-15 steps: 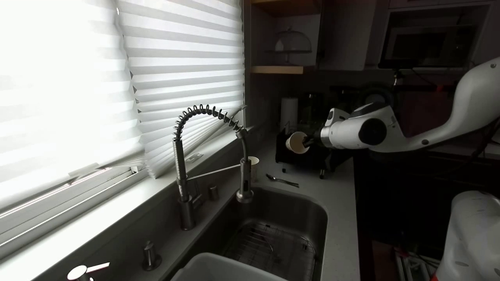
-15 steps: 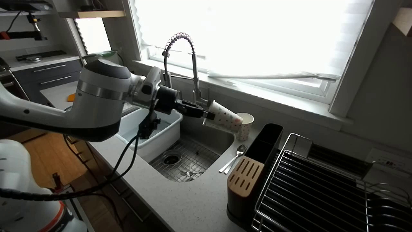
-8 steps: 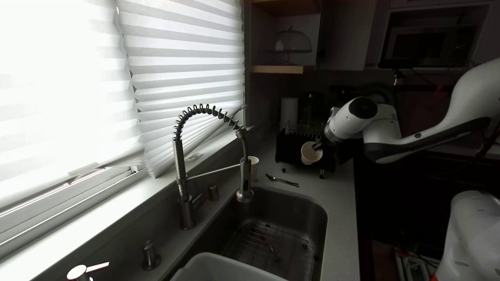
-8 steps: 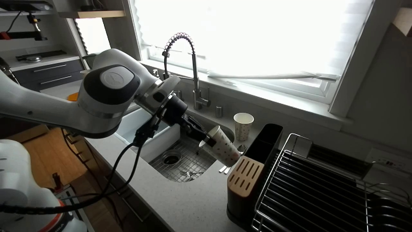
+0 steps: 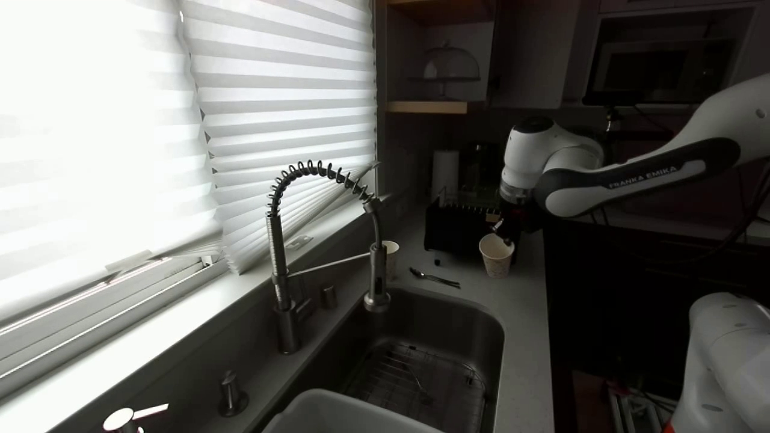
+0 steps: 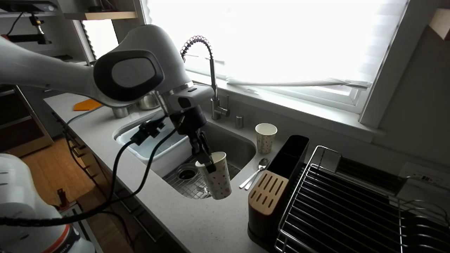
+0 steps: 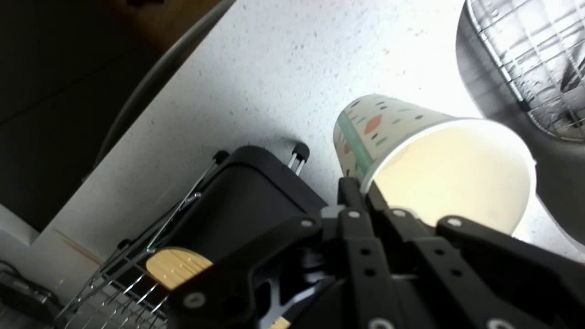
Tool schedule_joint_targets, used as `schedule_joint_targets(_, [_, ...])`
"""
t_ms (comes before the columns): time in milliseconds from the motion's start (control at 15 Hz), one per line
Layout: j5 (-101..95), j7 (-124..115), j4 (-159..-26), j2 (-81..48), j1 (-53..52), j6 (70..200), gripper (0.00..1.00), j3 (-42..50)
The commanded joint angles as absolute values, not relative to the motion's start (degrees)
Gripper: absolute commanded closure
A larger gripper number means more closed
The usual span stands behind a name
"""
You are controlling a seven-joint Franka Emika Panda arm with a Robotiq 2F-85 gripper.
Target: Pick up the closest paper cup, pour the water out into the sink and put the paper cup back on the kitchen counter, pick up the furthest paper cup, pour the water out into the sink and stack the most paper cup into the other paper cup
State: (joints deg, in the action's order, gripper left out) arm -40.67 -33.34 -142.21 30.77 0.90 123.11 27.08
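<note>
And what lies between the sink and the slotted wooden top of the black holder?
Metal cutlery, including a spoon, lies on the counter between sink and wooden top, as an exterior view shows.

The sink (image 6: 237, 149), faucet (image 6: 213, 77) and dish rack (image 6: 346, 205) mark this as a kitchen.

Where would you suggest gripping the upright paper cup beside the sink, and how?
I'd pinch the upright paper cup at its thin rim, from above: its mouth opens upward, while the backsplash rises behind. That is how the gripper holds the tilted cup.
</note>
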Motion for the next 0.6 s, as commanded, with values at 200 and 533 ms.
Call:
schedule_joint_targets(200, [-22.42,-21.52,-138.07,23.62,13.25,122.36,0.99,20.22])
schedule_joint_targets(533, [-16.50,-17.66,-137.74,20.17,17.27,125.49,0.99,19.93])
